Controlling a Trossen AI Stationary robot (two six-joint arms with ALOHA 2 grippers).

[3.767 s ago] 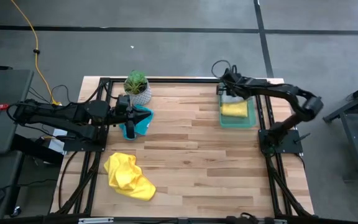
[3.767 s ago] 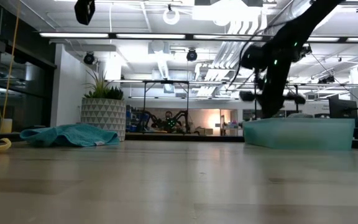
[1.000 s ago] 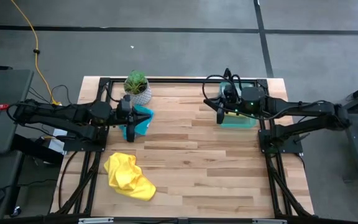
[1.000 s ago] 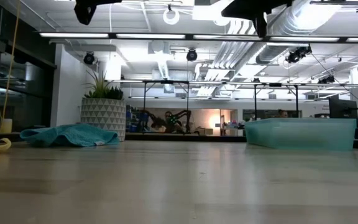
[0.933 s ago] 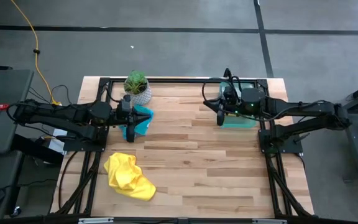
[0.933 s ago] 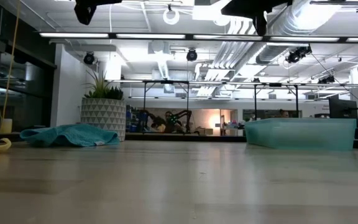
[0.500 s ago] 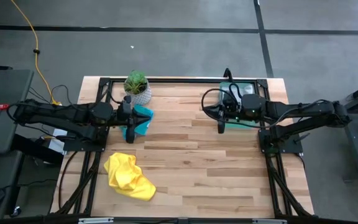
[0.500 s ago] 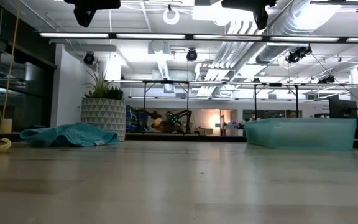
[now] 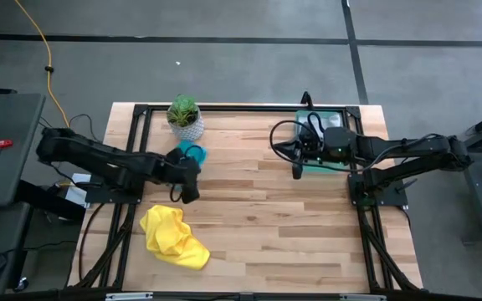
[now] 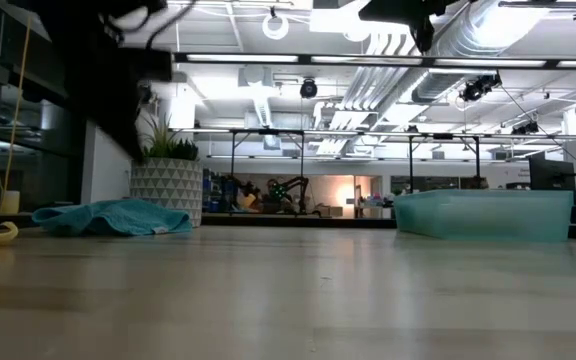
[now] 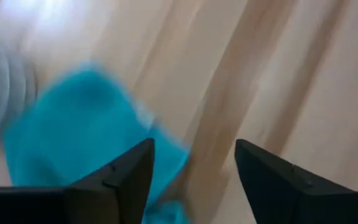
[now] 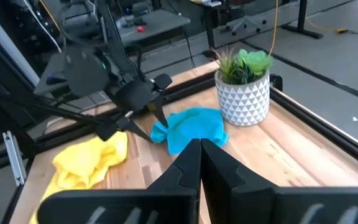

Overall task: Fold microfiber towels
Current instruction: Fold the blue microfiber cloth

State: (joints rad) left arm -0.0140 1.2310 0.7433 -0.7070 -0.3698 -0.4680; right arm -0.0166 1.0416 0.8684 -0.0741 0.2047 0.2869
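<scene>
A teal towel point(image 9: 194, 153) lies crumpled on the table beside the plant pot; it also shows in the low view point(image 10: 113, 217) and the right wrist view point(image 12: 191, 127). My left gripper point(image 9: 189, 192) hangs open just over the towel's near edge, its fingers point(image 11: 126, 171) apart above the teal cloth point(image 11: 86, 137). A yellow towel point(image 9: 172, 237) lies bunched near the front left. My right gripper point(image 9: 298, 173) is shut and empty, above the table beside the tray.
A small plant in a white patterned pot point(image 9: 184, 117) stands at the far edge, next to the teal towel. The translucent green tray point(image 10: 483, 215) sits at the far right, mostly under my right arm. Bare wood lies between the arms and toward the near edge.
My left arm has swung and come down, and its gripper has gone toward the near edge and a little right, to the teal towel's near side. My right gripper has risen well up from over the tray and moved far toward the near edge and left. Both towels have stayed in place.
</scene>
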